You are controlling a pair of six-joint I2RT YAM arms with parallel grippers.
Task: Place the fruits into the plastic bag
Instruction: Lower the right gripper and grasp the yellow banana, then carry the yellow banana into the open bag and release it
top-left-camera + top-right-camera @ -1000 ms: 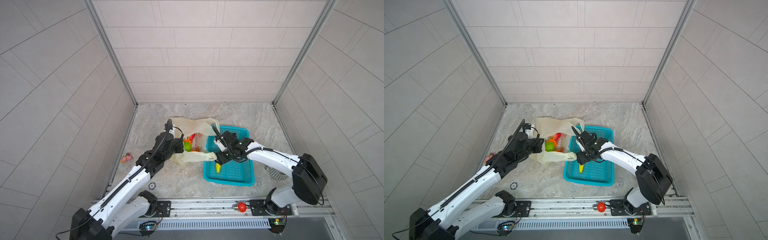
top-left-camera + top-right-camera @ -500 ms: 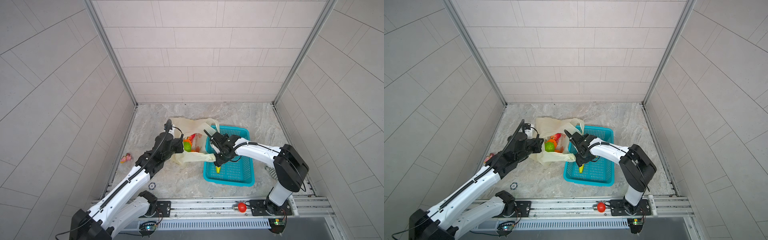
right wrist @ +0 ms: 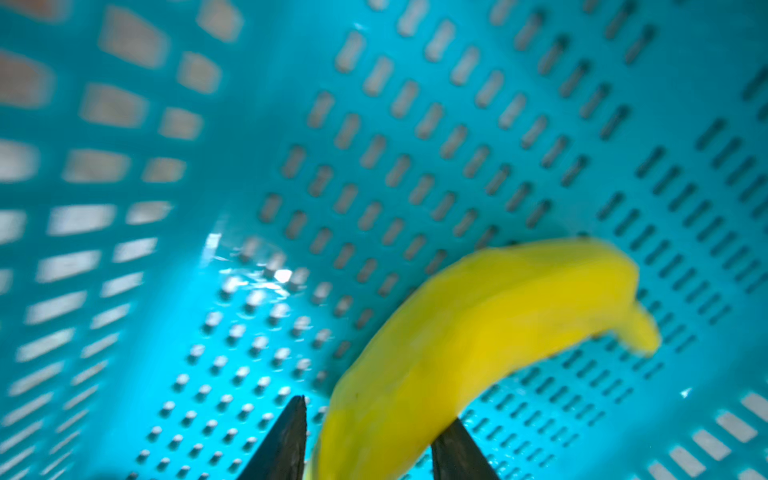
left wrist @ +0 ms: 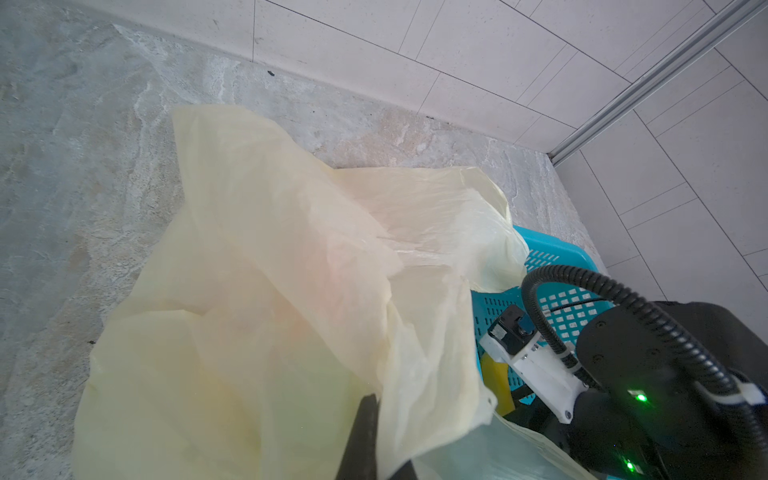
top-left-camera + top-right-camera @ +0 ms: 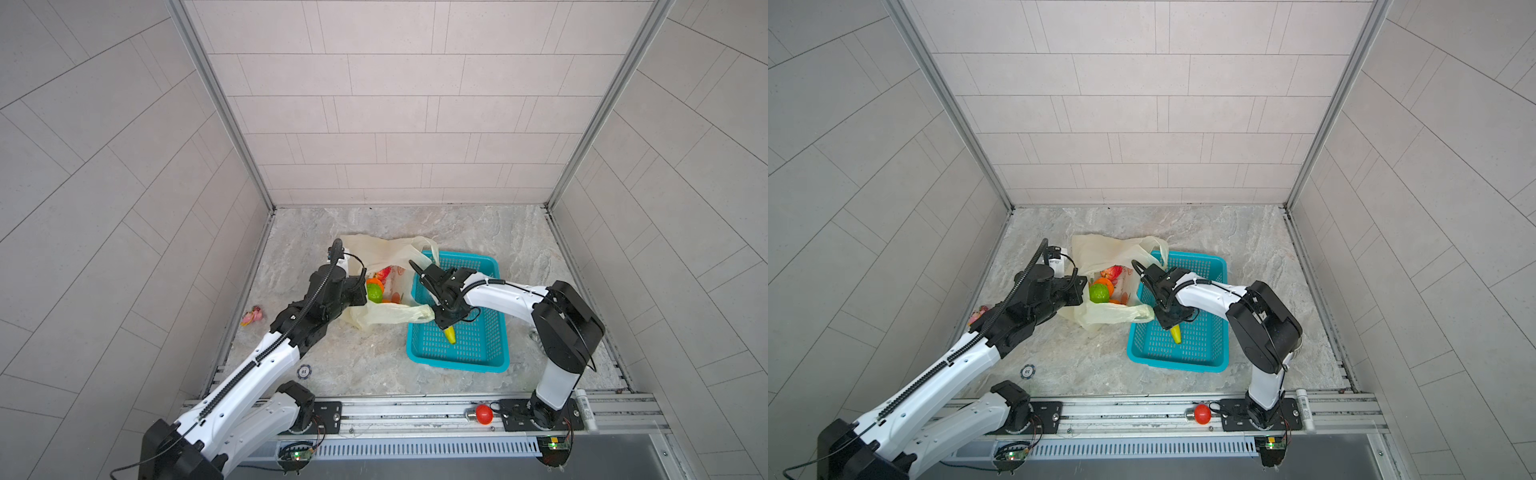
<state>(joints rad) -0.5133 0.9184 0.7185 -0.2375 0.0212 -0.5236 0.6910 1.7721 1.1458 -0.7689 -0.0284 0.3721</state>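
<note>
The cream-yellow plastic bag (image 5: 382,253) (image 5: 1113,249) (image 4: 270,270) lies open on the marble floor, left of the teal basket (image 5: 494,266) (image 5: 1221,266). My left gripper (image 5: 359,291) (image 5: 1079,286) is shut on the bag's rim and holds the mouth up. Inside the bag sit a green fruit (image 5: 374,293) (image 5: 1099,293), an orange one (image 5: 373,281) and a red one (image 5: 384,273). A yellow banana (image 5: 449,334) (image 5: 1175,333) (image 3: 478,332) lies in the basket. My right gripper (image 5: 442,318) (image 5: 1169,318) (image 3: 370,411) reaches down onto the banana's thick end, jaws closed in on both sides of it.
A pink trinket (image 5: 252,316) lies by the left wall. A round numbered token (image 5: 304,370) rests near the front. On the front rail sit a red knob (image 5: 482,413) and a white tube (image 5: 584,407). One bag handle drapes over the basket's left rim.
My right gripper has dropped onto the banana in the basket and its jaws have narrowed around it. The left gripper and the bag have stayed put.
</note>
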